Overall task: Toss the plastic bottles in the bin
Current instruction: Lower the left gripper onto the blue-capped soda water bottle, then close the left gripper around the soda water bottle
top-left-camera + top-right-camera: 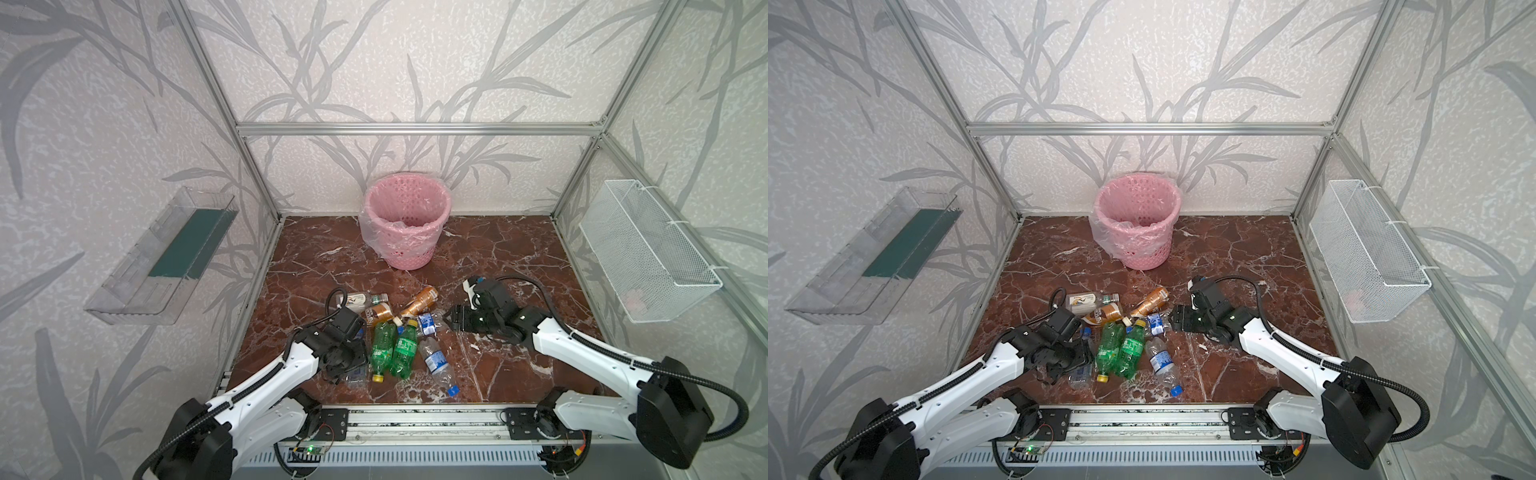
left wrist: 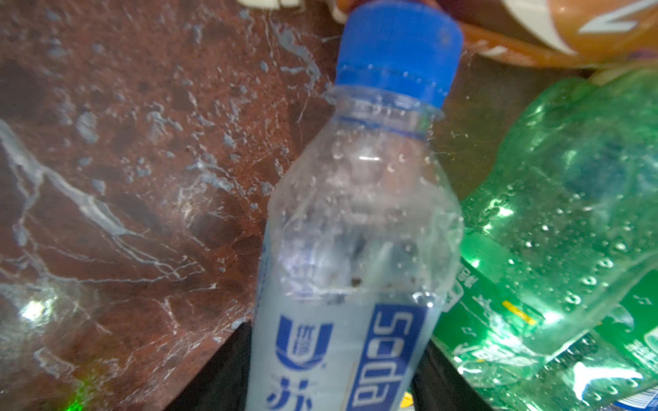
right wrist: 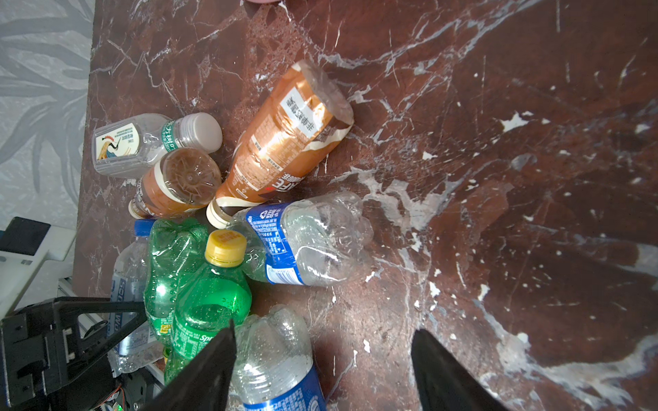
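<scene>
Two grippers: left gripper straddles a clear Soda bottle, grip unclear; right gripper gapes beside a blue-label bottle. Green Sprite bottle too, on red marble surface; pink bin farther back, leafy wallpaper around.

Tabletop glossy, maybe marble; bin perforated plastic.

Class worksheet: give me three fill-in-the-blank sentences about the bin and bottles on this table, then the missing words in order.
1. The lattice-sided bin at the back of the table is ____ in colour.
2. The clear bottle labelled Soda has a ____ cap.
3. The green Sprite bottle has a ____ cap.

Missing words: pink; blue; yellow.
</scene>
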You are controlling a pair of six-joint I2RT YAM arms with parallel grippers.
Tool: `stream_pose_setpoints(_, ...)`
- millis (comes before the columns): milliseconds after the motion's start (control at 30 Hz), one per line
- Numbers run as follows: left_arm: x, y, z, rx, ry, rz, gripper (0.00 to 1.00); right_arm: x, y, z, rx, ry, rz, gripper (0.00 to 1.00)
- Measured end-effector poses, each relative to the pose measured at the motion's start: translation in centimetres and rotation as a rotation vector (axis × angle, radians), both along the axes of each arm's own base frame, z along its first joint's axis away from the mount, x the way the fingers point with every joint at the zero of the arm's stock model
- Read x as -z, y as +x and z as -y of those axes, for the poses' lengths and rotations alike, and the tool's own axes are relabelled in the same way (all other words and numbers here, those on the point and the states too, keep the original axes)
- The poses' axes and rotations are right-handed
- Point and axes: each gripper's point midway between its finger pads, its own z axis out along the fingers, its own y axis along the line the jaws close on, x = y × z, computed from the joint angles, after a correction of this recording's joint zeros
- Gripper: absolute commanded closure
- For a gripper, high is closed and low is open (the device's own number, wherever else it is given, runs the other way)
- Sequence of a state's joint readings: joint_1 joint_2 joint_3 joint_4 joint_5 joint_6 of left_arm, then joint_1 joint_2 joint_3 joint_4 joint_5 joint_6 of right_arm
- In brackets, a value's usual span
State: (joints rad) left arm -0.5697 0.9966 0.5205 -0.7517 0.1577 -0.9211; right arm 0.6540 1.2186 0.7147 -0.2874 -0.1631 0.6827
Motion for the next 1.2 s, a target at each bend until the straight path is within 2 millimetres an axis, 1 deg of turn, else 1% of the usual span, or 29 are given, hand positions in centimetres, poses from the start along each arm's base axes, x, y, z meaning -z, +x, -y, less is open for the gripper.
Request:
stream_pose_setpoints(333, -0.3, 0.0, 0.1, -0.011, -0.012, 0.01, 0.47, -0.1, 0.1, -0.1, -0.002, 0.006, 0.004, 0.23)
stream_pose_setpoints(567, -0.5, -0.2, 0.2, -0.006, -0.017, 0.014, 0.48, 0.0, 0.2, -0.2, -0.002, 0.007, 0.005, 0.23)
stream_pose_setpoints(733, -0.7, -0.5, 0.1, -0.004, -0.015, 0.016, 0.51, 0.0, 0.2, -0.2, -0.002, 0.007, 0.005, 0.23)
stream_pose_setpoints(867, -1.0, -0.7, -0.1, -0.007, -0.015, 0.021, 0.52, 0.0, 0.2, -0.2, -0.002, 0.008, 0.005, 0.23)
stream_pose_setpoints(967, -1.2, -0.7, -0.1, -0.009, -0.016, 0.029, 0.53, -0.1, 0.2, -0.2, -0.002, 0.01, 0.009, 0.23)
stream_pose_setpoints(1200, -2.7, -0.1, 0.0, -0.012, -0.027, 0.069, 0.53, 0.1, 0.2, -0.2, -0.002, 0.011, 0.009, 0.23)
